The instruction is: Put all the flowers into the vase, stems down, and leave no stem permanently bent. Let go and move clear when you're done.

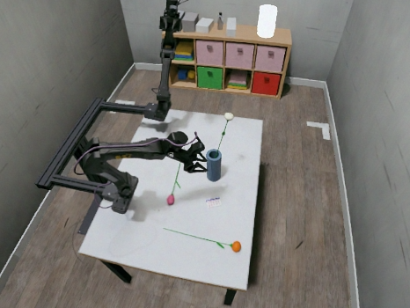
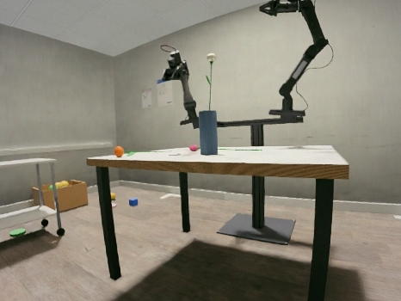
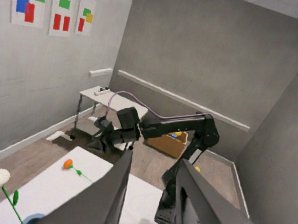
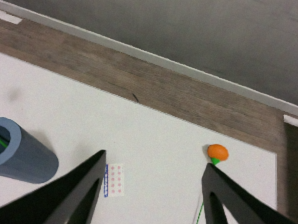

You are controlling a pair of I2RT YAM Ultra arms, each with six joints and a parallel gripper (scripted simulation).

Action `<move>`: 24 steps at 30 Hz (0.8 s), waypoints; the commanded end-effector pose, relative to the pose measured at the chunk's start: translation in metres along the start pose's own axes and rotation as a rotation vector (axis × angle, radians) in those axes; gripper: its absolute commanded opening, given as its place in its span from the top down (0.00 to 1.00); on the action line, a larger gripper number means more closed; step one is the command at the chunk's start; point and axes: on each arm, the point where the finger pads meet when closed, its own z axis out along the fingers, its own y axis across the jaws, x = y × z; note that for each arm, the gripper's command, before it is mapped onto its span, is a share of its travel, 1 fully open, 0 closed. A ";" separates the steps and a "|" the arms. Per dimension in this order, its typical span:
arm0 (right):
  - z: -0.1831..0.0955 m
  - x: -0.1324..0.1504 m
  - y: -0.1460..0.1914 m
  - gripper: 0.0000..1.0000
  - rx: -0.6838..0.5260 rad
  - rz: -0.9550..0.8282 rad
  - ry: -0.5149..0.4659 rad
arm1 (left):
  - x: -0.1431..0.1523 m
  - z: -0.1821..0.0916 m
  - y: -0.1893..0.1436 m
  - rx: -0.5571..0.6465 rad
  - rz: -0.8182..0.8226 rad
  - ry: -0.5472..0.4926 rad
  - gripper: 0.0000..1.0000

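The blue vase (image 1: pixel 214 169) (image 2: pixel 208 133) (image 4: pixel 35 160) stands upright, with the white flower (image 1: pixel 229 116) (image 2: pixel 211 57) (image 3: pixel 4 177) in it, stem down and bloom high. The pink flower (image 1: pixel 171 200) (image 2: pixel 194 148) lies on the table, its stem end hidden behind the right arm in the top view. The orange flower (image 1: pixel 237 246) (image 2: pixel 119 150) (image 3: pixel 68 163) (image 4: pixel 218 152) lies near the table's corner, its stem looking straight. My right gripper (image 1: pixel 205 165) (image 4: pixel 155 164) is open and empty, above the table. My left gripper (image 2: pixel 263 9) (image 3: pixel 155 162) is partly open, empty and raised high.
A small printed card (image 1: pixel 214 202) (image 4: pixel 116 180) lies on the white table (image 1: pixel 194 264) between the vase and the orange flower. The right arm reaches over the table above the pink flower's stem. A cube shelf (image 1: pixel 286 48) stands beyond the table.
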 end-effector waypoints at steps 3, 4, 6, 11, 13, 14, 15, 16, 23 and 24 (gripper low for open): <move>-0.019 -0.033 -0.002 0.40 -0.022 0.028 -0.073 | 0.000 0.006 -0.001 -0.001 -0.007 0.014 0.70; -0.020 -0.035 -0.002 0.40 -0.025 0.030 -0.074 | 0.000 0.006 -0.001 -0.001 -0.007 0.014 0.70; -0.024 -0.042 -0.003 0.40 -0.032 0.035 -0.081 | 0.000 0.006 -0.001 -0.001 -0.007 0.014 0.70; -0.041 -0.067 -0.006 0.40 -0.056 0.047 -0.110 | 0.000 0.006 -0.001 -0.001 -0.007 0.014 0.70; -0.051 -0.079 -0.008 0.40 -0.068 0.053 -0.126 | 0.000 0.006 -0.001 -0.001 -0.007 0.014 0.70; -0.051 -0.079 -0.008 0.40 -0.068 0.053 -0.126 | 0.000 0.006 -0.001 -0.001 -0.007 0.014 0.70; -0.051 -0.079 -0.008 0.40 -0.068 0.053 -0.126 | 0.000 0.006 -0.001 -0.001 -0.007 0.014 0.70; -0.052 -0.082 -0.007 0.40 -0.075 0.052 -0.121 | 0.000 0.006 -0.001 -0.001 -0.007 0.014 0.70; -0.106 -0.132 -0.019 0.40 -0.128 0.080 -0.208 | 0.000 0.006 -0.001 -0.001 -0.007 0.014 0.70; -0.115 -0.138 -0.021 0.40 -0.136 0.084 -0.220 | 0.000 0.006 -0.001 -0.001 -0.007 0.014 0.70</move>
